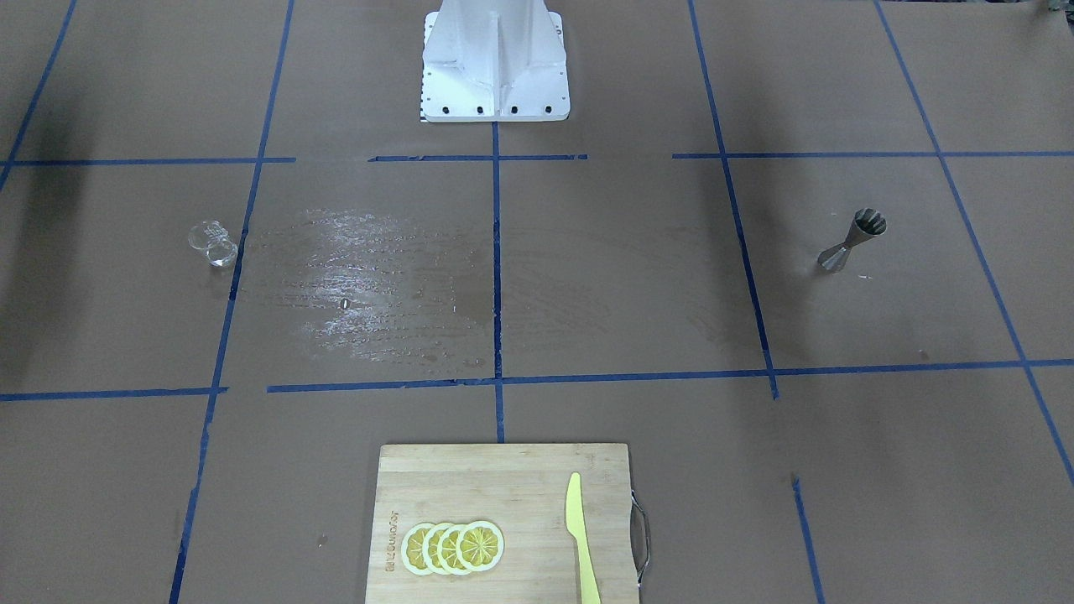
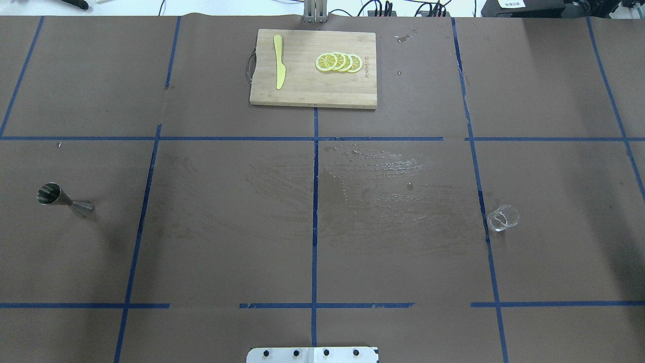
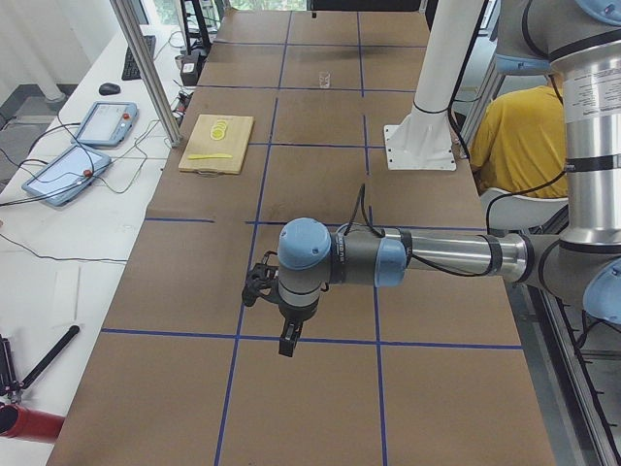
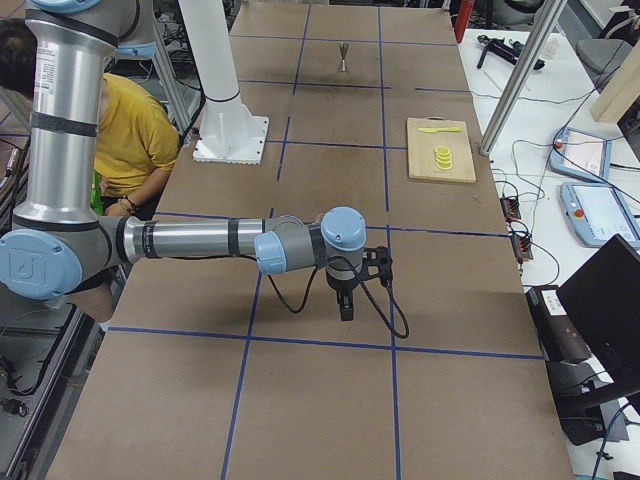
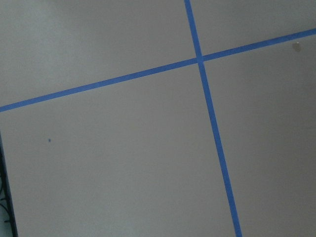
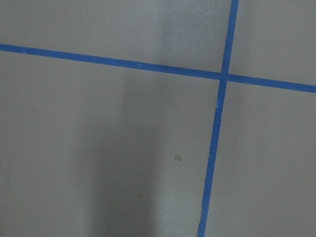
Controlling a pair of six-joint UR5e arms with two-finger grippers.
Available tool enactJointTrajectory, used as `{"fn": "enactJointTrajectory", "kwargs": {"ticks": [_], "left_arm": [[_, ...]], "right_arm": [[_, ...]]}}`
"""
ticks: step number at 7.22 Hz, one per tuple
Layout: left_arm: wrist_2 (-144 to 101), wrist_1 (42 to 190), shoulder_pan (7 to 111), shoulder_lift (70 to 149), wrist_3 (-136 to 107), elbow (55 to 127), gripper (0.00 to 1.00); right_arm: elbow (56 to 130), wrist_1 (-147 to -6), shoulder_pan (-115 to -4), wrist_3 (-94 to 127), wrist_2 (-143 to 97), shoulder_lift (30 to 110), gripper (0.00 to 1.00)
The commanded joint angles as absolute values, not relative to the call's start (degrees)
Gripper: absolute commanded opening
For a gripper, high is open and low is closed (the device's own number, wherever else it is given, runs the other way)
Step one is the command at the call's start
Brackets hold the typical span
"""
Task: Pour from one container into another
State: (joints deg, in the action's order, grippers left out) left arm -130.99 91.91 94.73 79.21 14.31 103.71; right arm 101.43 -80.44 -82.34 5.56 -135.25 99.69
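Note:
The clear glass cup [image 2: 502, 218] stands alone on the brown table on my right side, also visible in the front view [image 1: 212, 243]. The steel hourglass jigger [image 2: 64, 200] stands far across on my left side [image 1: 853, 242]. Neither gripper is near either one. The left gripper [image 3: 287, 346] hangs over bare table at the left end and shows only in the left side view. The right gripper [image 4: 346, 310] hangs over the right end and shows only in the right side view. I cannot tell whether either is open or shut. Both wrist views show only paper and blue tape.
A wooden cutting board [image 2: 302, 91] with lemon slices [image 2: 338, 62] and a yellow knife [image 2: 279, 68] lies at the far middle edge. A wet patch [image 2: 383, 186] spreads between centre and glass. The white robot base [image 1: 495, 63] stands mid-table; a seated person [image 3: 529, 136] is behind it.

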Motion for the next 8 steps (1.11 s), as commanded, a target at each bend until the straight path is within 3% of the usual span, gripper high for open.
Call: {"fn": "enactJointTrajectory", "kwargs": {"ticks": [1,5,7,8], "left_arm": [[-131.66,93.17,93.35,79.36,14.41,103.96,1.0],[-131.57,93.51,90.97,79.1,14.33,103.98,1.0],[-131.57,93.69,90.97,79.1,14.33,103.71,1.0],[-131.66,93.78,90.97,79.1,14.33,103.62,1.0]], "right_arm": [[101.07,-77.55,-81.91,5.54,-135.0,100.02,1.0],[100.36,-65.21,-82.79,5.36,-134.73,103.89,1.0],[105.69,-75.51,-83.67,5.36,-135.26,102.84,1.0],[108.86,-88.03,-83.32,5.36,-135.18,99.35,1.0]]}}
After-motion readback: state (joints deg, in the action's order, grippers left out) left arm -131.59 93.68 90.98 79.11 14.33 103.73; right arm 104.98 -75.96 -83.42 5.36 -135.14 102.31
